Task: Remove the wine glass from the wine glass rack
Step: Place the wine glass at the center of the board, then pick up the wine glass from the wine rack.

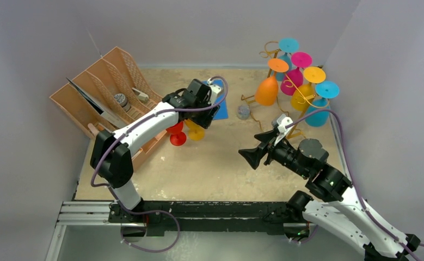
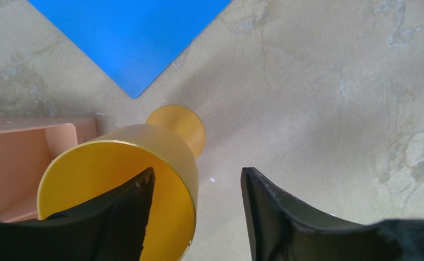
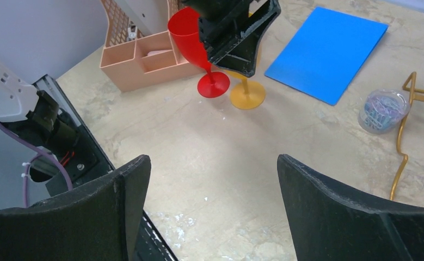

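Observation:
The gold wire wine glass rack stands at the back right with several coloured glasses hanging upside down on it, the orange one nearest the centre. A yellow wine glass stands upright on the table beside a red one. My left gripper is open right over the yellow glass, one finger inside the bowl, the other outside and clear of the wall. My right gripper hovers open and empty over bare table, left of the rack's base wire.
A brown slotted organizer tray stands at the back left, right next to the two standing glasses. A blue sheet lies behind them. A small jar of paper clips sits by the rack's foot. Walls close in on both sides.

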### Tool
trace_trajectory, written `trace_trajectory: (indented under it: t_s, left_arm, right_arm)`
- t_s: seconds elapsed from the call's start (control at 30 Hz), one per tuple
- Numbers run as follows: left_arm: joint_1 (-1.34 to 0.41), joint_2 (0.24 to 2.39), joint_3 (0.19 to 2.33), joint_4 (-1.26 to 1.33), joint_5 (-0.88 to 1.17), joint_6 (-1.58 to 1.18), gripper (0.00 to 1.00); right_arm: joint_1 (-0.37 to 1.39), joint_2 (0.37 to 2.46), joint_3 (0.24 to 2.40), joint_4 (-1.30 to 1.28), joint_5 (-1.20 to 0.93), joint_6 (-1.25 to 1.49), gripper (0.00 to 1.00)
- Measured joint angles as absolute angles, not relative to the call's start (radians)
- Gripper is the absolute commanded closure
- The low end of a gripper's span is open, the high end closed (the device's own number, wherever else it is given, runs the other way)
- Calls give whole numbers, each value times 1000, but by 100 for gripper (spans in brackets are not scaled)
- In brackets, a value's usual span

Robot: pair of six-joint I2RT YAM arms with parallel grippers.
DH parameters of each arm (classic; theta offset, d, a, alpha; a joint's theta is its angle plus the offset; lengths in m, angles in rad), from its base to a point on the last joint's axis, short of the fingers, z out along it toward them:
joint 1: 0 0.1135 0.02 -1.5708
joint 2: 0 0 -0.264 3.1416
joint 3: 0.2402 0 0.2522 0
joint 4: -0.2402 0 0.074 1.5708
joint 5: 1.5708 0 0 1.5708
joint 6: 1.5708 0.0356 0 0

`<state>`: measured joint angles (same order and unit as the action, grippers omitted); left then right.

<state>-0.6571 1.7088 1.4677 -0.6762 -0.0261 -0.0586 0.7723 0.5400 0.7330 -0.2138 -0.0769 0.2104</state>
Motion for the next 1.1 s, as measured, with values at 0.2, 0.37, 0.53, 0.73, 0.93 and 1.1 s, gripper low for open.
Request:
trace_trajectory:
  t_s: [0.2,0.37,0.53,0.73,0.93,1.1]
  left_arm:
    - [-657,1650,1468,-677,-1,-68,20]
    - [-657,1442,1420,-651,14,-78,16]
    - [-657,1174,1297,-648,-17,-97,13]
    - [-657,939,1168,-662,-83,-128,12]
    - [-657,862,1115,-686,-115,-139,12]
    - [-657,841,1064,-707,-147,-139,12]
  right_arm:
    - [772,551,786,-309,-70,242,8]
    - [772,635,944,-482,-15,274,8]
    - [772,825,1339,-733,96,217,7]
    - [772,1046,1754,-903,308,128,10]
    - [772,1173,1835,-1005,456,95,17]
    - [714,1297,1890,-1012,460,101,15]
